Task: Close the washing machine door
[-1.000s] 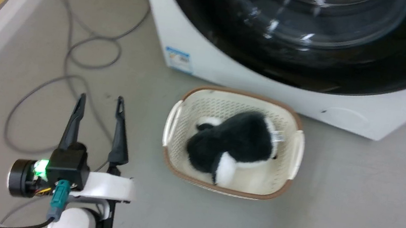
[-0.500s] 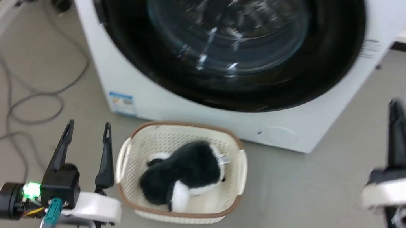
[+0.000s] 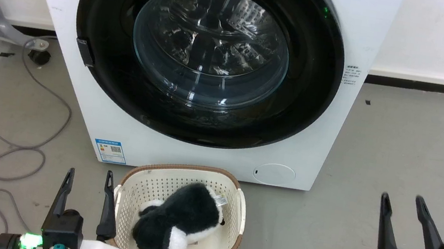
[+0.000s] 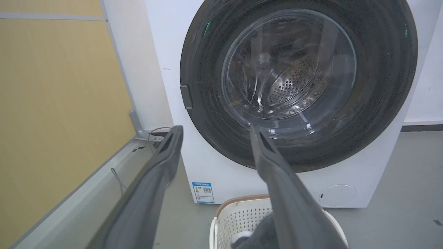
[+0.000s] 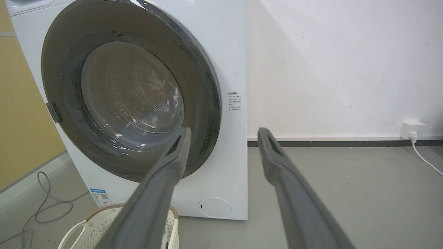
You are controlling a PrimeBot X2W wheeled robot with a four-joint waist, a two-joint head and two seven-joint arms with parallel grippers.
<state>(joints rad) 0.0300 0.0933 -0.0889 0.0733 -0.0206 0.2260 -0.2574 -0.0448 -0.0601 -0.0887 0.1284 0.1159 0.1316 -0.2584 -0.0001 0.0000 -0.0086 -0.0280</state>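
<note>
Left gripper (image 3: 89, 172) at 7 o'clock and right gripper (image 3: 402, 196) at 5 o'clock are held parted, empty — nothing is touched. The washing machine door (image 3: 99, 38) is seated shut.

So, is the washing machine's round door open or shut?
Shut: the washing machine door lies flush against the washing machine, with no gap showing around its black rim.
</note>
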